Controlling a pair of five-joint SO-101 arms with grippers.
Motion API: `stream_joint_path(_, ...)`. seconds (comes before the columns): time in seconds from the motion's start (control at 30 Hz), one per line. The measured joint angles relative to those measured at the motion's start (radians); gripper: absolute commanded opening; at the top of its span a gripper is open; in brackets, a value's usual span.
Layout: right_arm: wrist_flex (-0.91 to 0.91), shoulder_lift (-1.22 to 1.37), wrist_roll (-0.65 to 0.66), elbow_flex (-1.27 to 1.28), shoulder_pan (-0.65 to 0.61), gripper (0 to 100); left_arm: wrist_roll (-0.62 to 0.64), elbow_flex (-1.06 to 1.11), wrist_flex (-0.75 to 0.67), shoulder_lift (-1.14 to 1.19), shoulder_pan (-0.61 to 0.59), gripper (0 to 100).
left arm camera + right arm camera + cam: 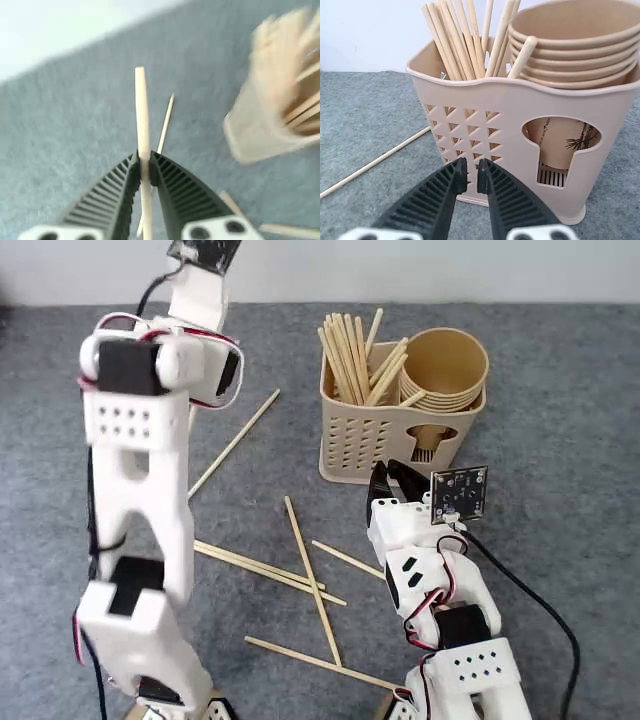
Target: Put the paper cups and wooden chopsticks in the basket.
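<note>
Wooden chopstick is pinched btwn the jaws of the left gripper, which are closed tight on it. Its long end pokes past the tips, above the grey mat.

Risk: thin round stick, narrow grip, so it may pivot or slip. Lowered at an angle, it could catch the basket rim or the bundle already standing inside and bounce out.

Right gripper sits just in front of the basket wall, jaws all but closed w/ nothing in them; prob. no obstacle.

Paper cups are stacked in the basket's other compartment. Several loose chopsticks lie on the mat, some crossing, so lifting one may drag another.
</note>
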Motion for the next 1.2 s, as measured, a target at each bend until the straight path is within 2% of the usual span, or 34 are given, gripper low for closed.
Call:
stream_joint_path(0.23,0.000,0.000,0.000,0.000,0.000,5.3,0.244,0.000,-0.229,-0.181,0.034,1)
stream_joint_path(0.57,0.000,0.000,0.000,0.000,0.000,5.3,0.543,0.009,-0.502,-0.201,0.068,1)
stream_joint_path(0.87,0.000,0.000,0.000,0.000,0.000,5.3,0.575,0.232,-0.799,-0.201,0.224,1)
stream_joint_path(1.03,0.000,0.000,0.000,0.000,0.000,5.3,0.575,0.456,-1.003,-0.201,0.232,1)
stream_joint_path(1.13,0.000,0.000,0.000,0.000,0.000,5.3,0.509,0.588,-1.117,-0.201,0.232,3)
stream_joint_path(1.2,0.000,0.000,0.000,0.000,0.000,5.3,0.462,0.651,-1.143,-0.201,0.235,8)
